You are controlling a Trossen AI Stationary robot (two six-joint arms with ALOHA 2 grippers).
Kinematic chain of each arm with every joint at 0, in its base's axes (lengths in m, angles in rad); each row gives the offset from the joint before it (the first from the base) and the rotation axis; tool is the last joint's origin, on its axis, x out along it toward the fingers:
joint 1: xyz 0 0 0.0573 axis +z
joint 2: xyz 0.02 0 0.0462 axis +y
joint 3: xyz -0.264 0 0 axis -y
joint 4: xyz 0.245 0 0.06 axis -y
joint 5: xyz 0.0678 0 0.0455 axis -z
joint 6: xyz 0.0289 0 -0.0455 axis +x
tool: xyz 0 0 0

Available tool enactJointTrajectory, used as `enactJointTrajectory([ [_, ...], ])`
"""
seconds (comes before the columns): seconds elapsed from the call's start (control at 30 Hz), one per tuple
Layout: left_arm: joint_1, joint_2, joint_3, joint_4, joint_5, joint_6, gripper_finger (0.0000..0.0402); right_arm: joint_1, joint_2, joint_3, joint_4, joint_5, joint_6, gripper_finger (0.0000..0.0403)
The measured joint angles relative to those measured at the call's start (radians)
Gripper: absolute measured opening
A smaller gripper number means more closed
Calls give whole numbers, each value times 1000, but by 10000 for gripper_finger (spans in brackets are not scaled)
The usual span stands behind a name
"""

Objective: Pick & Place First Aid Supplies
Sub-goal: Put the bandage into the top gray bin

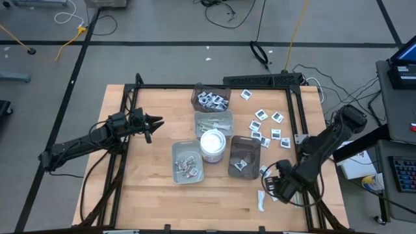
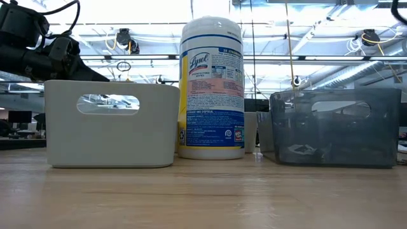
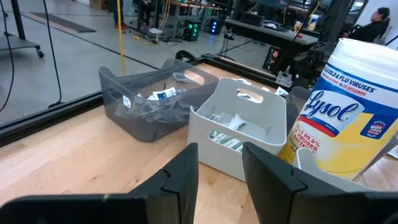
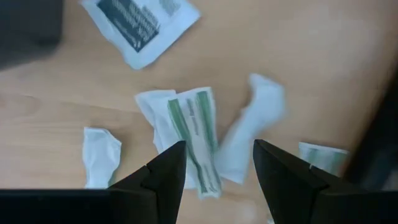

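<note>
- Right end effector (image 4: 214, 163) hangs open and empty over the green-striped packet (image 4: 194, 134) near the desk's front right corner.
- Packet's long axis runs between its fingers.
- Left end effector (image 1: 155, 125) waits part open, empty, by the desk's left edge.

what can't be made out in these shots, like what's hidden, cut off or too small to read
- Grey tray, low view: a packet inside shows only dimly through its wall.
- Loose square packets, high view: print too small to read.
- Green-striped strip, right wrist view: the open right gripper hovers over it, fingers either side of its lower end; a neighbouring packet is blurred.
- Wipes tub, left wrist view: cut off by the picture's edge, beyond the open left gripper.
</note>
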Motion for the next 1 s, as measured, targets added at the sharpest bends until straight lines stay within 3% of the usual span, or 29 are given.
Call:
enactJointTrajectory([
  [0.23, 0, 0, 0, 0, 0, 0, 129, 0, 1, -165, 245, -26, 24, 180],
  [1.0, 0, 0, 0, 0, 0, 0, 129, 27, -22, -161, 255, -53, 25, 180],
])
